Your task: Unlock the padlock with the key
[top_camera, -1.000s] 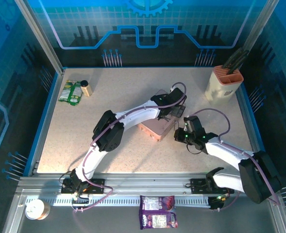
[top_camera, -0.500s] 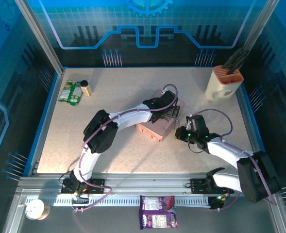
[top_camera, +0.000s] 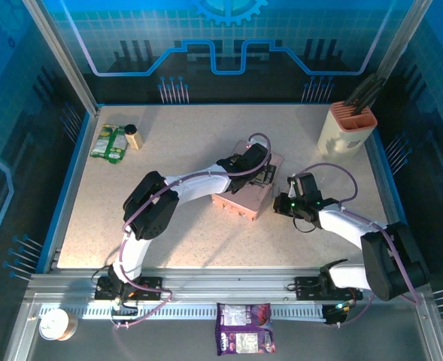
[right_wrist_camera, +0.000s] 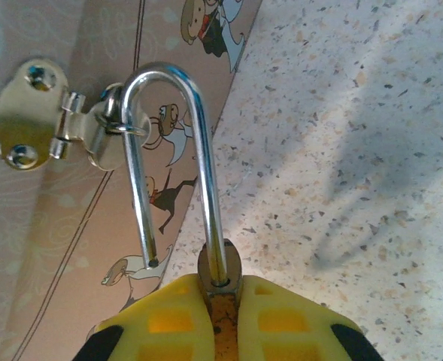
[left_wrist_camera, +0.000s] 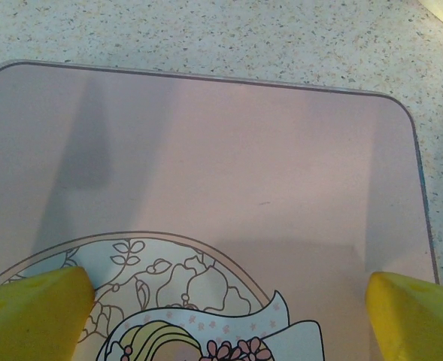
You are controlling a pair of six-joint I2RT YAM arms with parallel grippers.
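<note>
- pink tin [left_wrist_camera: 206,150]: lid cut off by the lower frame edge.
- left gripper [left_wrist_camera: 221,316]: spread wide just over that lid, holding nothing.
- right gripper [right_wrist_camera: 219,320]: clamped on the padlock [right_wrist_camera: 207,188] beside the tin.
- padlock body mostly hidden in that grip; shackle through the tin's hasp [right_wrist_camera: 33,113], one leg free.

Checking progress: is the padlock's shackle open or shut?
Open. The padlock's shackle has one end free outside the body, looped through the pink tin's hasp.
</note>
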